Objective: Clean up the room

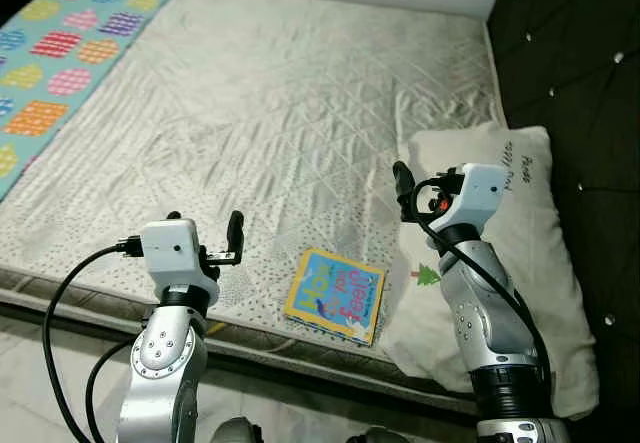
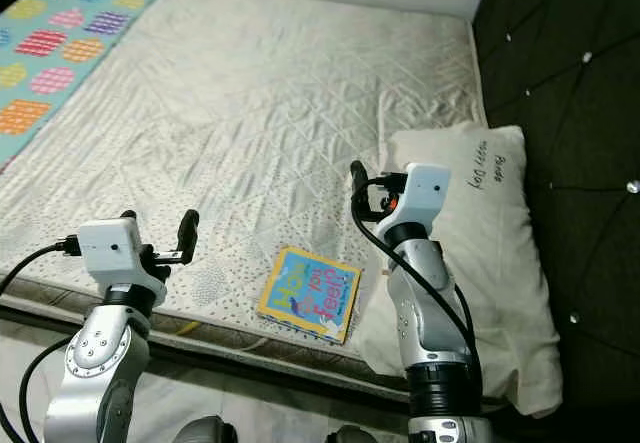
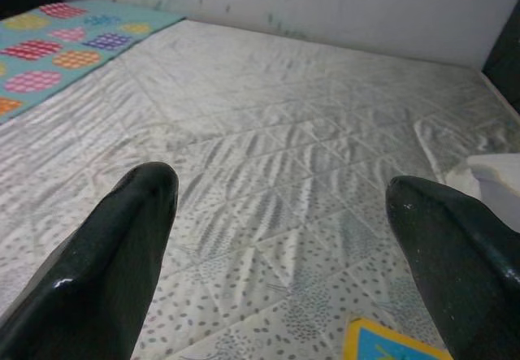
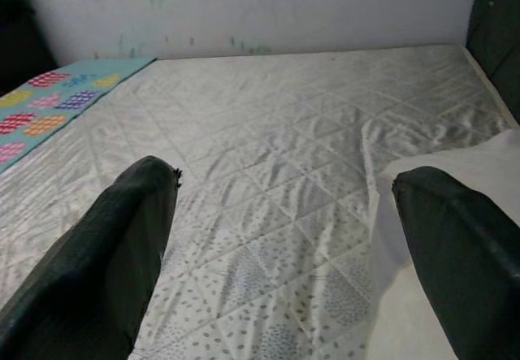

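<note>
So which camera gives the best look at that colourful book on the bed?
The left eye view: the book lies whole between both arms. The right eye view matches it; the left wrist view catches one corner.

Head stereo pair looks down over mattress (image 1: pixel 280 113) (same scene); wrist cameras skim low across it, facing wall (image 3: pixel 325 6).

Children's book (image 1: pixel 335 295): thin, square, blue cover with a yellow border and multicoloured lettering. It lies flat, cover up, slightly rotated, on the quilted mattress (image 1: pixel 270 113) near its near edge, just left of the white pillow (image 1: pixel 510 263).
</note>
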Motion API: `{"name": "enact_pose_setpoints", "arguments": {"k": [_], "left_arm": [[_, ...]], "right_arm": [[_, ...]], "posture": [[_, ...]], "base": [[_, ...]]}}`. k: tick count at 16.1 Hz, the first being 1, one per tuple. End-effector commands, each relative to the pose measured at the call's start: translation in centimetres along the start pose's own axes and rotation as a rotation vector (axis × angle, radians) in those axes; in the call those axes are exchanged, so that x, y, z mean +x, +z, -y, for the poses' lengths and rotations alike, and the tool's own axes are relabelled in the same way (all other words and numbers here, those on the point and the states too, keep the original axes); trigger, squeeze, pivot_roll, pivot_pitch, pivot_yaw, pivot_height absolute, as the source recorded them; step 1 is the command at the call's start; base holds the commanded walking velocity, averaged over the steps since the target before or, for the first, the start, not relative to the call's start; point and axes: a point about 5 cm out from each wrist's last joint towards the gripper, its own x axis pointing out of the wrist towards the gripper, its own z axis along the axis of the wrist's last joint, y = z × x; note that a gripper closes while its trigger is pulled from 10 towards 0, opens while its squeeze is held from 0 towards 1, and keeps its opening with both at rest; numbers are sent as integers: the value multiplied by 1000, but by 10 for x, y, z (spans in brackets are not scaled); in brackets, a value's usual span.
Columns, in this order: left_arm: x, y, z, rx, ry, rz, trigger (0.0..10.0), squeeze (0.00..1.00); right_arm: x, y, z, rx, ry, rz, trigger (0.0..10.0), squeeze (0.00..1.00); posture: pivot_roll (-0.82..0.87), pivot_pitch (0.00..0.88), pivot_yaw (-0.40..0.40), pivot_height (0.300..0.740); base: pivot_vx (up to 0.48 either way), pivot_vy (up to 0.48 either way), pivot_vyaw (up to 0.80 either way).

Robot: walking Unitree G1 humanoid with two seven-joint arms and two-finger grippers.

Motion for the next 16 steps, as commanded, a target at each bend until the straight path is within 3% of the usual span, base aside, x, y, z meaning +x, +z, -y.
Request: {"name": "enact_pose_setpoints", "arguments": {"k": [1,3,4,6,16], "left_arm": [[-2,-3,-1,1,-1,-15,10000,0],[-2,-3,-1,1,-1,-15,10000,0],[-3,-4,-14,2,9,-39,10000,0],[-4,-5,-18,0,10,-47,10000,0],[-2,-5,-17,-23,12,-46,10000,0]], "right_arm": [[-1,0,3,0,-16,-2,10000,0],[-1,0,3,0,-16,-2,10000,0],[-19,-11,15,-44,-25,-46,10000,0],[-26,-15,18,-62,-19,-65,10000,0],[-28,-19,20,-80,-13,-92,10000,0]], "posture": [[78,132,-23,732],[78,132,-23,732],[75,150,-22,737],[75,148,-24,737],[70,150,-29,737]], "base": [[0,0,0],[0,0,0],[0,382,-800],[0,384,-703],[0,405,-83]]}}
